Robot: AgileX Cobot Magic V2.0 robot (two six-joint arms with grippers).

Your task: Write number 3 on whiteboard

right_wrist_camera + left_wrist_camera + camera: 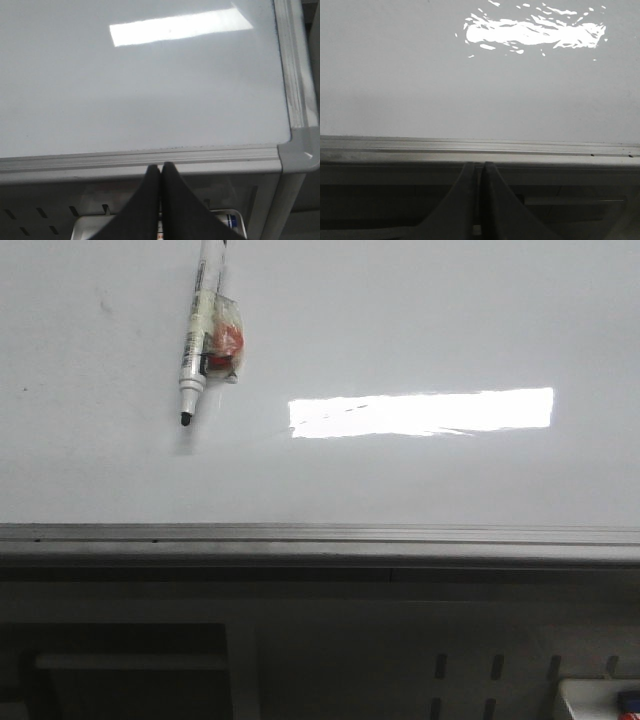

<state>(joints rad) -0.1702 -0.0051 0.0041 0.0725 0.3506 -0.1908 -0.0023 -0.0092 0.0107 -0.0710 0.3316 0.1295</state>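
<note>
The whiteboard (400,320) is a glossy white-grey board with a bright rectangular light reflection and a grey metal edge rail (320,537). I see no drawn number 3 on it in any view. A white marker (200,330) with a black tip and a taped red-and-clear piece on its side lies at the board's far left, tip pointing toward the rail. My left gripper (480,165) is shut and empty, just in front of the rail, with the whiteboard (420,75) beyond it. My right gripper (161,166) is shut, at the rail near the whiteboard's (125,90) right corner.
A grey perforated panel (500,670) sits below the rail. A white tray (600,700) with small items stands at the lower right, and it also shows under the right gripper in the right wrist view (85,227). A few small dark specks mark the board's left side.
</note>
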